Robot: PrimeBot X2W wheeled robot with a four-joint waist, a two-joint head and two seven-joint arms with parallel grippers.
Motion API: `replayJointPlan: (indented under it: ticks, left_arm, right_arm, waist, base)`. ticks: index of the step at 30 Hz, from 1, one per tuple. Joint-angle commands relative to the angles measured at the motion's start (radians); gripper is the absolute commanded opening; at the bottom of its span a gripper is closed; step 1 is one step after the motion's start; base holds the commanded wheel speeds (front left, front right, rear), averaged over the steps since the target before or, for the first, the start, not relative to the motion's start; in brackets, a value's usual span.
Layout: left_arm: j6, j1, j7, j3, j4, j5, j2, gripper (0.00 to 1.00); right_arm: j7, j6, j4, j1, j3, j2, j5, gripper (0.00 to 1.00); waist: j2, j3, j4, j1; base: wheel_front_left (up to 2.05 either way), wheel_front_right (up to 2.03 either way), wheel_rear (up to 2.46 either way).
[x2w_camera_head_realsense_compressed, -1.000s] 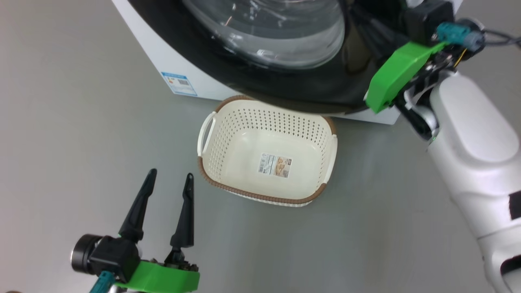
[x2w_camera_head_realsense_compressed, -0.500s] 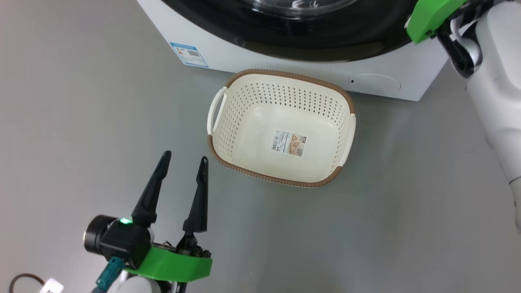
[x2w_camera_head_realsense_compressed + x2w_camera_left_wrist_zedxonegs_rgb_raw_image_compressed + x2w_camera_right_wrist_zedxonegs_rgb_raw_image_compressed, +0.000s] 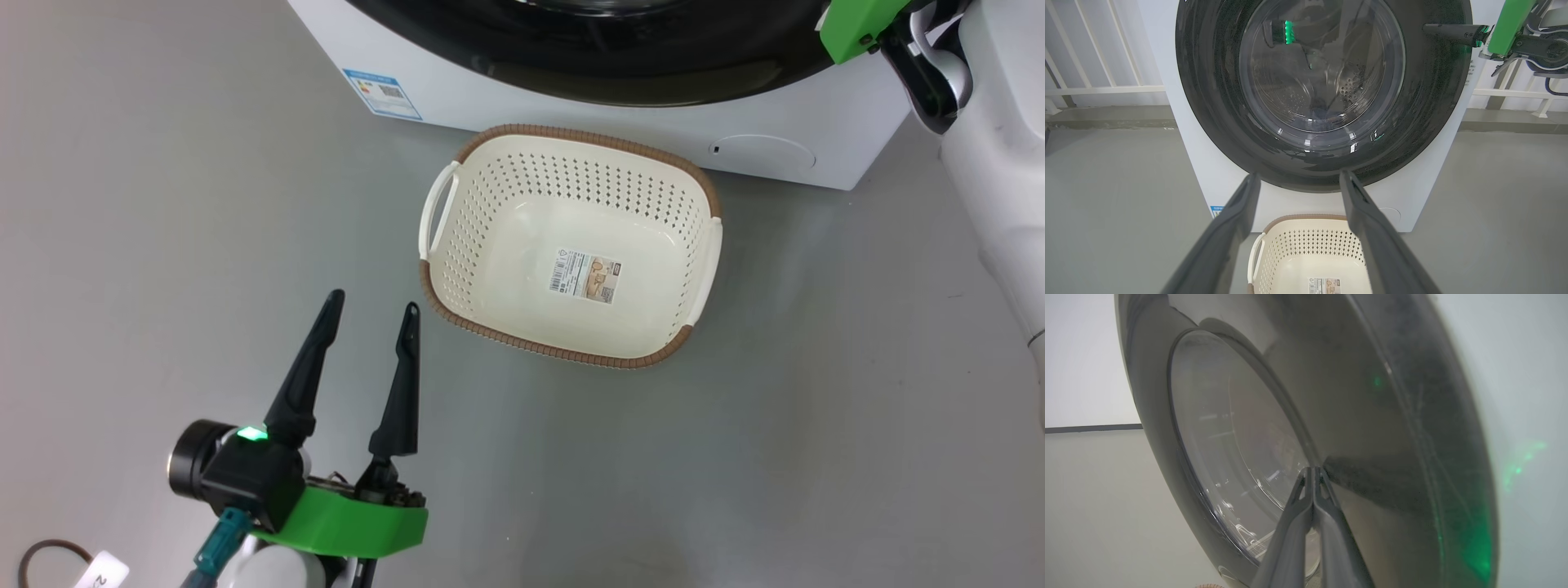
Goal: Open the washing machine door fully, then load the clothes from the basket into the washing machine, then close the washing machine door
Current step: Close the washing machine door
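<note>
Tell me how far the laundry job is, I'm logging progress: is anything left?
Done: the basket is empty. In hand: the shut right pincer sits at the black rim of the washing machine door, which looks closed. Remaining: at most pressing it home; the left pincer hangs open.

My left gripper (image 3: 373,302) hovers low at my left side, its two dark fingers spread wide and pointing forward. My right gripper (image 3: 1312,469) is raised on its pale forearm (image 3: 996,122), fingers pressed flat together.

Washing machine door (image 3: 612,65) mostly beyond head-view edge
</note>
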Motion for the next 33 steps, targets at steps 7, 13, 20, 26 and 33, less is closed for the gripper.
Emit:
replayJointPlan:
  ticks: [7, 13, 20, 26, 33]
  left_arm:
    - [-0.008, -0.013, -0.008, 0.044, -0.013, 0.013, 0.01, 1.0]
    - [-0.01, -0.001, -0.008, 0.054, -0.006, 0.018, 0.009, 1.0]
    - [-0.02, 0.024, -0.008, 0.072, 0.006, 0.027, 0.013, 1.0]
    - [-0.029, 0.043, -0.008, 0.076, 0.019, 0.026, 0.024, 1.0]
    - [-0.033, 0.069, 0.004, 0.078, 0.042, 0.018, 0.045, 1.0]
  right_arm:
    - [-0.014, -0.008, -0.026, 0.046, 0.052, 0.021, 0.102, 0.0]
    - [-0.02, -0.008, -0.083, 0.16, 0.07, 0.014, 0.18, 0.0]
    - [-0.022, -0.008, -0.228, 0.343, 0.004, -0.012, 0.206, 0.0]
    - [-0.022, -0.008, -0.347, 0.505, -0.092, -0.01, 0.162, 0.0]
    - [-0.022, -0.008, -0.466, 0.726, -0.214, 0.016, 0.066, 1.0]
  waist:
    - [0.0, -0.027, -0.012, 0.0]
    - [0.0, -0.064, -0.036, 0.0]
    - [0.0, -0.121, -0.083, 0.0]
    - [0.0, -0.168, -0.124, 0.0]
    - [0.0, -0.239, -0.172, 0.0]
  base:
    - [0.0, 0.0, 0.0]
    - [0.0, 0.0, 0.0]
    - [0.0, 0.0, 0.0]
    - [0.0, 0.0, 0.0]
    - [0.0, 0.0, 0.0]
